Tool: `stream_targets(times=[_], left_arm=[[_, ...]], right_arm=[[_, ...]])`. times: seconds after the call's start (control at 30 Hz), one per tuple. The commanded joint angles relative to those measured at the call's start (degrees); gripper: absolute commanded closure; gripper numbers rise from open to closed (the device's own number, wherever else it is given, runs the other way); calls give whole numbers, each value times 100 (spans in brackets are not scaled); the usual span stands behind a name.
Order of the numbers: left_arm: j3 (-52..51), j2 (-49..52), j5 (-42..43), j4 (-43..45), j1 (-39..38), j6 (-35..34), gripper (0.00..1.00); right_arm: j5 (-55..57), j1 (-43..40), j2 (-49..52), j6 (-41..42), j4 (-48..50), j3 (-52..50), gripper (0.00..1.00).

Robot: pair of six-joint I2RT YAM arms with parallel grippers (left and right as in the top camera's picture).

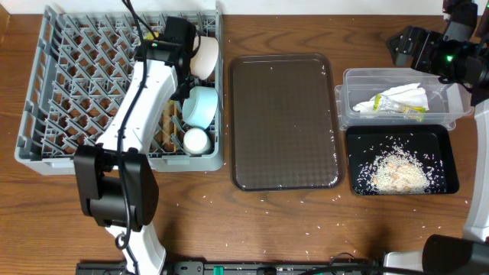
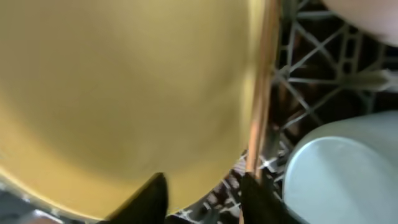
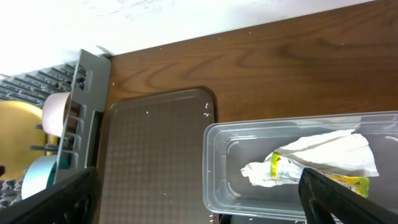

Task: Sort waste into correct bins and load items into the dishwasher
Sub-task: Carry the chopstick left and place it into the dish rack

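Note:
The grey dish rack stands at the left. It holds a white bowl, a light blue bowl and a small white cup. My left gripper is over the rack, open, with its fingers right at the lower edge of the yellow plate. The wooden chopsticks stand beside the plate. The clear tub holds the napkin and the green-and-yellow wrapper. The black tray holds the rice. My right gripper is open above the tub, at the back right.
A dark brown serving tray lies between the rack and the bins. The wooden table in front of it is clear. The left arm covers the middle of the rack.

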Motion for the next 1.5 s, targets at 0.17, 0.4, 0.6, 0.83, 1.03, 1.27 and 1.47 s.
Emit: stream_targets(times=[0.17,0.4,0.6,0.83,1.03,1.27,1.47], left_arm=[[-9,-310,20,-264,20,-160,50],[4,-1486,629,-575,20,-315,35],[4,-2369,1384,-638,20,-313,28],[4,-2736,1679,-1145,20,-317,16],[2,-2715,1674,-1373,22,-313,15],[2,-2715,1674,-1381,22,-313,15],[2,-2715,1674,-1381,22,-313,14]], right_arm=[[-24,-35,-37,66,-11,4,1],[-24,-35,-37,66,-11,4,1],[-24,-35,-37,66,-11,4,1],[-24,-35,-37,66,-11,4,1],[-24,-35,-37,66,-11,4,1],[-24,-35,-37,66,-11,4,1],[-24,-35,-37,66,-11,4,1]])
